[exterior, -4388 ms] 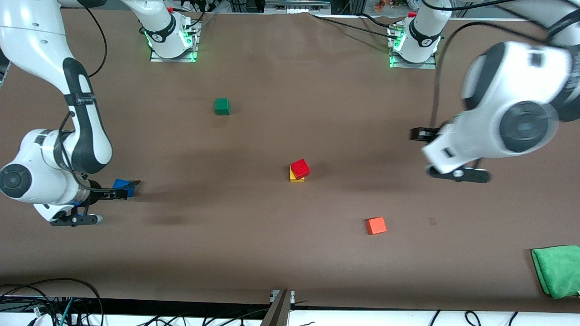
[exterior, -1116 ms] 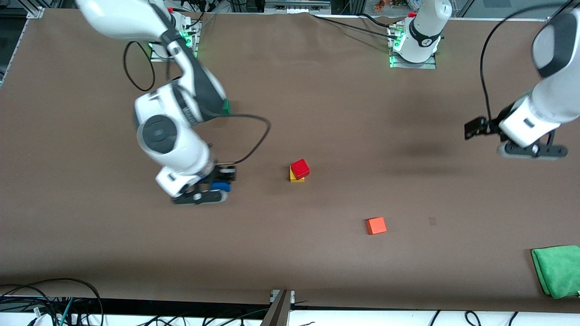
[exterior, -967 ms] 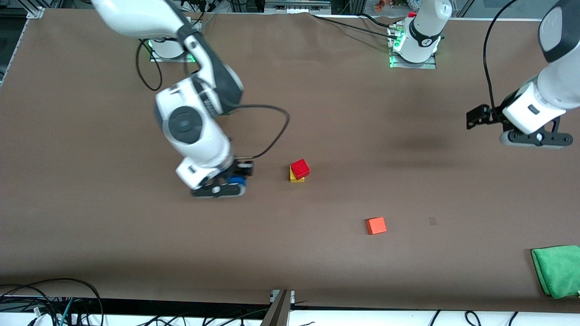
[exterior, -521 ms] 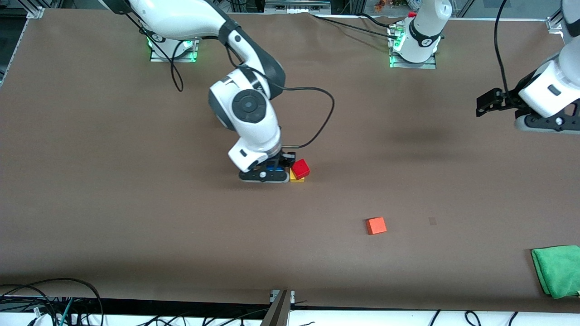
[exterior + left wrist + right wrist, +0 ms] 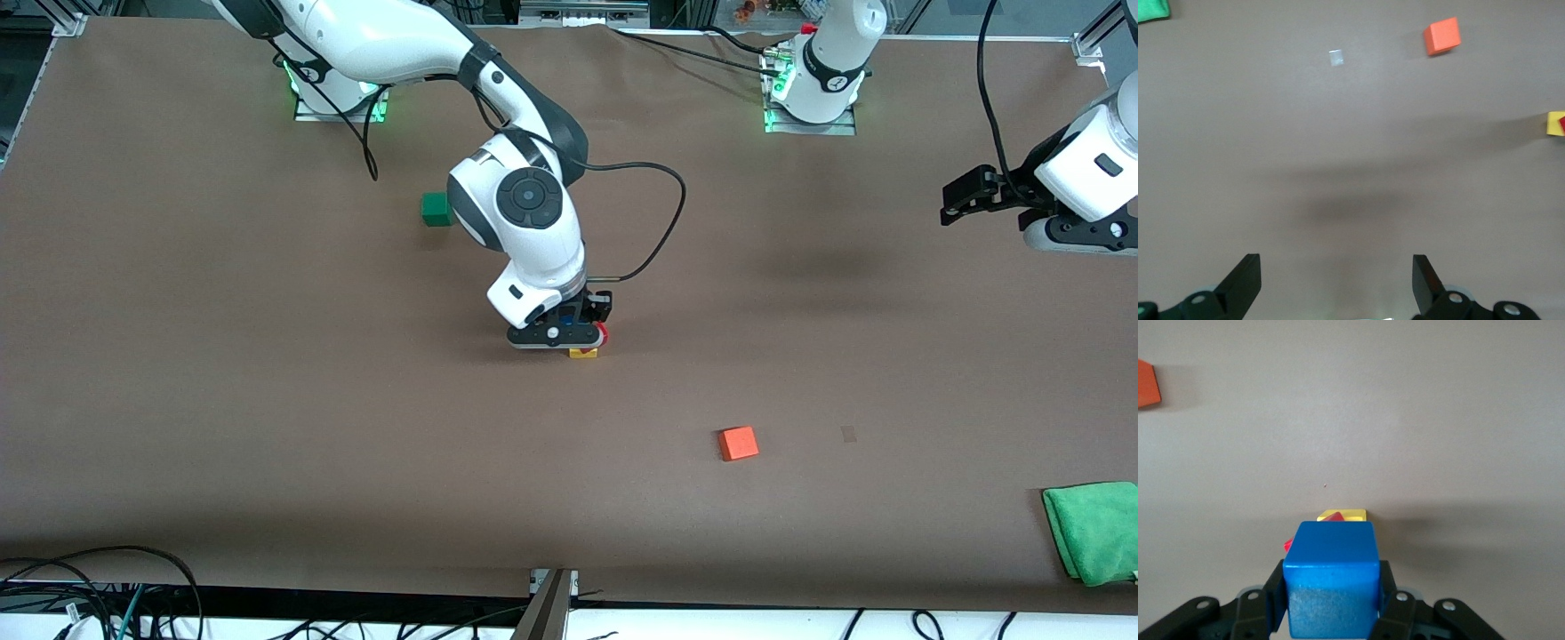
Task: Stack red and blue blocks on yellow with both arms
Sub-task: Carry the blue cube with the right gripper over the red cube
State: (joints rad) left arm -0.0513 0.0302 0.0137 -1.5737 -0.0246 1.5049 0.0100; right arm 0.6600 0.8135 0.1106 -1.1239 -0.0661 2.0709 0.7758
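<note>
The blue block (image 5: 1331, 577) is clamped in my right gripper (image 5: 1331, 593), which is shut on its two sides. That gripper (image 5: 573, 322) hangs right over the stack in the table's middle. The red block (image 5: 1289, 544) lies skewed on the yellow cube (image 5: 1341, 515); only a corner of each peeks out from under the blue block. From the front just a red sliver (image 5: 603, 334) and a yellow edge (image 5: 583, 354) show under the hand. My left gripper (image 5: 965, 197) waits in the air at the left arm's end of the table, open (image 5: 1335, 287) and holding nothing.
An orange cube (image 5: 738, 443) lies nearer the front camera than the stack, toward the left arm's end. A green cube (image 5: 435, 209) sits farther back beside the right arm's wrist. A green cloth (image 5: 1092, 531) lies at the front corner at the left arm's end.
My right arm has carried the blue block across the table to directly over the red-on-yellow stack. The left arm has drifted slightly farther back, still open.
</note>
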